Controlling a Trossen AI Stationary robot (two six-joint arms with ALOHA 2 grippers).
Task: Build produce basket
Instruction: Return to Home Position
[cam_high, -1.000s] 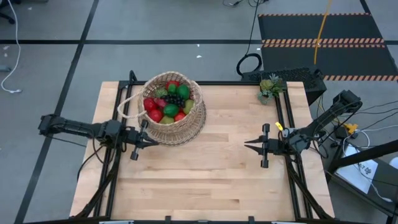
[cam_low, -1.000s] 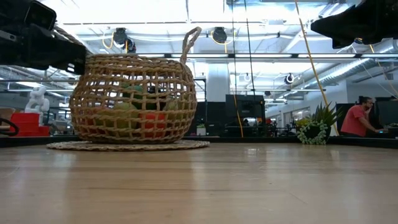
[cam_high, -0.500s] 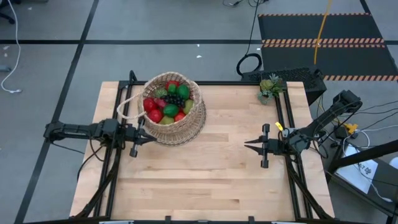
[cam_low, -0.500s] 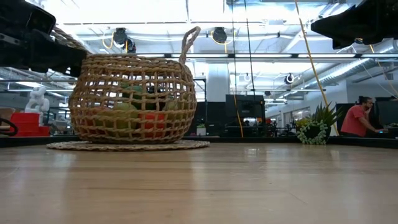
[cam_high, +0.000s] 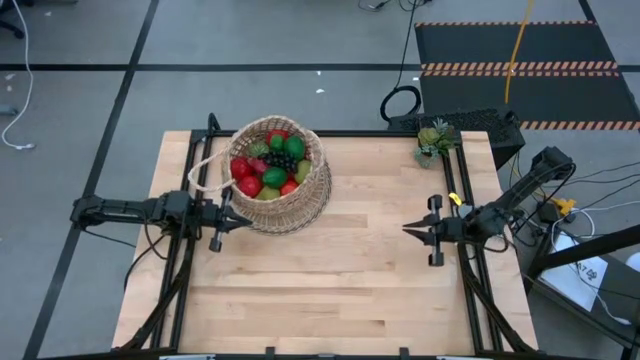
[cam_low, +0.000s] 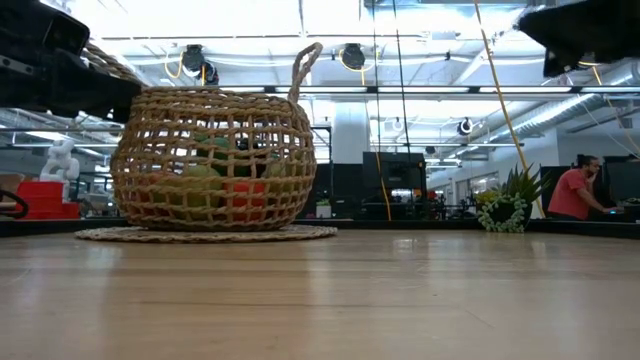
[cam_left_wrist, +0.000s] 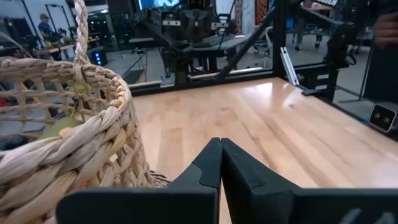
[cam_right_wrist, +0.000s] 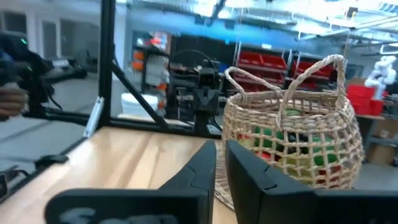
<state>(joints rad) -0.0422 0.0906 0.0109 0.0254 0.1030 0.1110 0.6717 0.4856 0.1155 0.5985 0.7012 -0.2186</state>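
A: Where is the basket?

B: On the far left part of the table, on a round mat. The produce is heaped inside it: red, green and yellow-green fruit with a dark grape bunch on top. No fruit shows loose on the table.

A: How would it handle?

B: The wicker looks stiff but light, and the open weave gives fingers plenty to catch on. Loaded like this it is probably top-heavy, so a tilt could spill the round fruit, which look smooth and likely to roll. The thick braided rim or the handle seems the safest hold. A pinch on the thin side strands might bend them.

A: And single fruits?

B: They are probably hard, light and slick. A grip across the middle would suit them best.

A: How is the left arm posed?

B: It lies low and nearly level from the left edge. The left gripper is just beside the basket's near wall and points toward the table's middle. Its jaws are pressed together on nothing.

A: The right arm?

B: It reaches in from the right edge, well apart from the basket. The right gripper faces the basket across the bare wood. Its jaws are closed to a thin seam and hold nothing. The plant stands at the far right, touched by neither arm.
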